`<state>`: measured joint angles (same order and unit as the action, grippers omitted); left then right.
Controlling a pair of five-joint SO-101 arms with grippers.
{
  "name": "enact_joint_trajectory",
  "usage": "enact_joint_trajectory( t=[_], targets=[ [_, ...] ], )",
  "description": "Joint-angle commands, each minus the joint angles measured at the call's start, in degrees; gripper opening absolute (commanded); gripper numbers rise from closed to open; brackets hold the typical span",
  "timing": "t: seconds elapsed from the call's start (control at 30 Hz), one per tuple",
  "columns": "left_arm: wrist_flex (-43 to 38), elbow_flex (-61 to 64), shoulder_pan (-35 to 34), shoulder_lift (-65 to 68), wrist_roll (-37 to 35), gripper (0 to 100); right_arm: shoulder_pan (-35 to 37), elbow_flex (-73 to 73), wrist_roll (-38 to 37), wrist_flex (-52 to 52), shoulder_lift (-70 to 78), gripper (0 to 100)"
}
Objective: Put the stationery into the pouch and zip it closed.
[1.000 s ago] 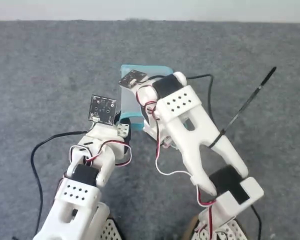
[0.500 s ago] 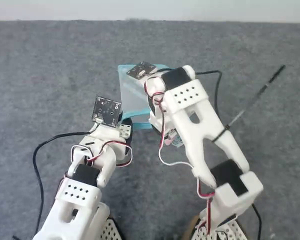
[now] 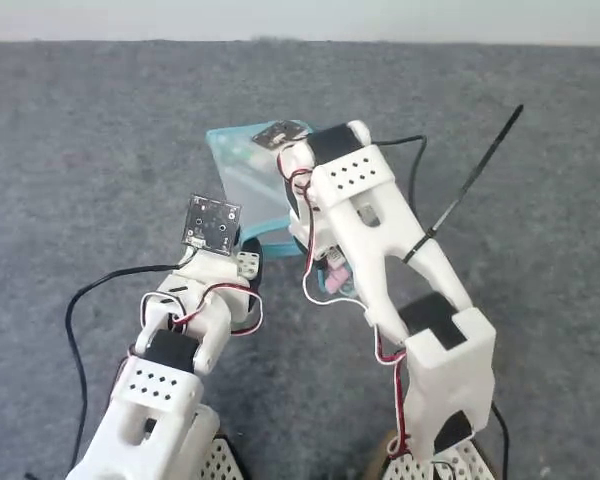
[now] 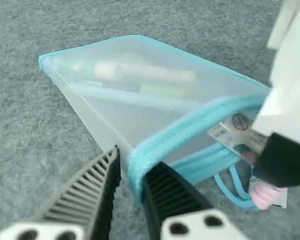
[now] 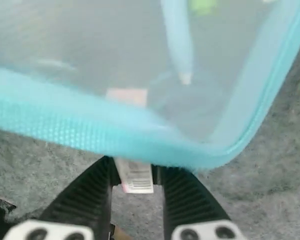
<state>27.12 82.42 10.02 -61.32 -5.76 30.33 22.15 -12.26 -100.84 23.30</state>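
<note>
While left jaws pinch the pouch (image 4: 140,100) by its zipper edge (image 4: 182,129), right jaws nearly closed on a white tag (image 5: 135,181)

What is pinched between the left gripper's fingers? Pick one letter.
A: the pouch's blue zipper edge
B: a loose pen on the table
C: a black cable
A: in the left wrist view the left gripper is closed on the blue zipper edge at a corner of the pouch.
</note>
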Motion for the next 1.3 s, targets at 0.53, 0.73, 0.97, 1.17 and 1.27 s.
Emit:
enact_joint_trajectory(
  t=[0.53, 0.73, 0.97, 1.17, 1.27],
  targets=[
    [-1.49, -0.84, 0.79, -1.85, 0.79, 1, -2.42, 9.14, 4.57, -1.01, -6.20, 19.8],
    [-1.49, -0.84, 0.79, -1.76, 0.79, 1, -2.42, 10.90, 4.13, -1.71, -7.69, 19.8],
    [-1.41, -0.84, 0.70, -1.76, 0.79, 1, -5.23, 11.08, 4.48, -1.80, -8.04, 5.5],
    [-1.49, -0.84, 0.70, -1.76, 0.79, 1, -5.93, 11.08, 7.03, -1.80, -7.69, 0.7],
    [-1.49, -0.84, 0.70, -1.67, 0.79, 1, -5.93, 11.16, 9.67, -1.45, -7.69, 0.9]
  ],
)
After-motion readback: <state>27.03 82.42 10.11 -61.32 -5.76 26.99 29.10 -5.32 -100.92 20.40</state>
